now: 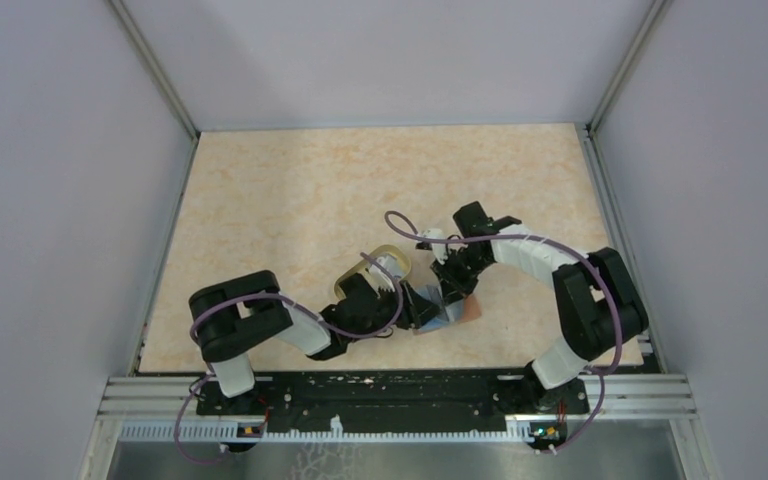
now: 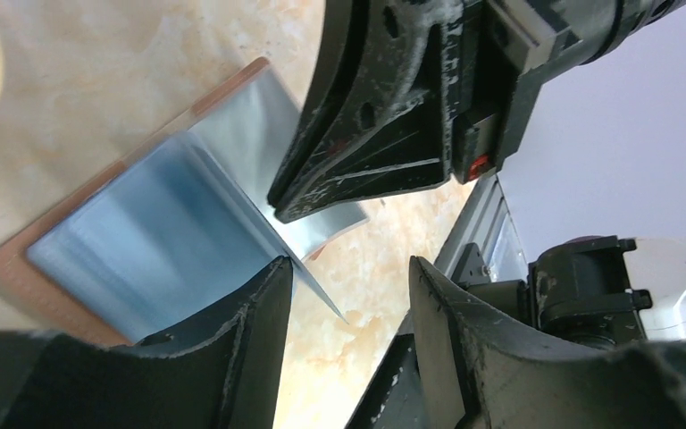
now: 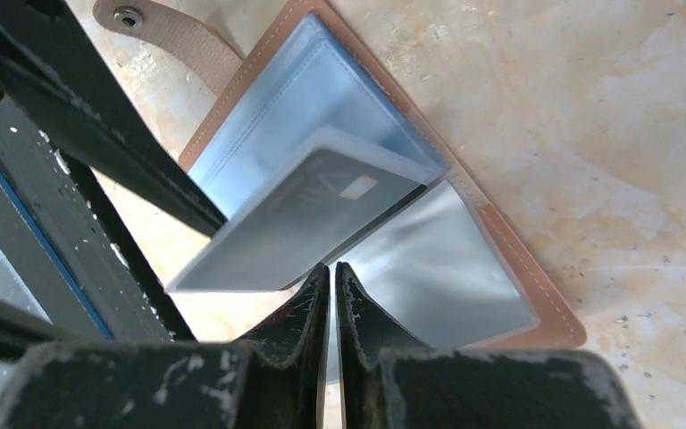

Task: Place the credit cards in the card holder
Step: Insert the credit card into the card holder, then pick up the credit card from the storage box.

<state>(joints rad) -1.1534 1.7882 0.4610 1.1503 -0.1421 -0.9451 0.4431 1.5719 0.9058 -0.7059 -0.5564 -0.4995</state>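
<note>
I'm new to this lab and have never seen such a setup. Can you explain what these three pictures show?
Two robot arms are bolted at a table's near edge. The wide picture looks down from above; the other two come from cameras on each wrist, so each arm's own black fingers fill the bottom. On the table lie an open card holder, brown with light blue sleeves, and an oval dish. The right gripper is shut over one clear sleeve; the left gripper hovers open beside it. A dark card sits in a sleeve.
</note>
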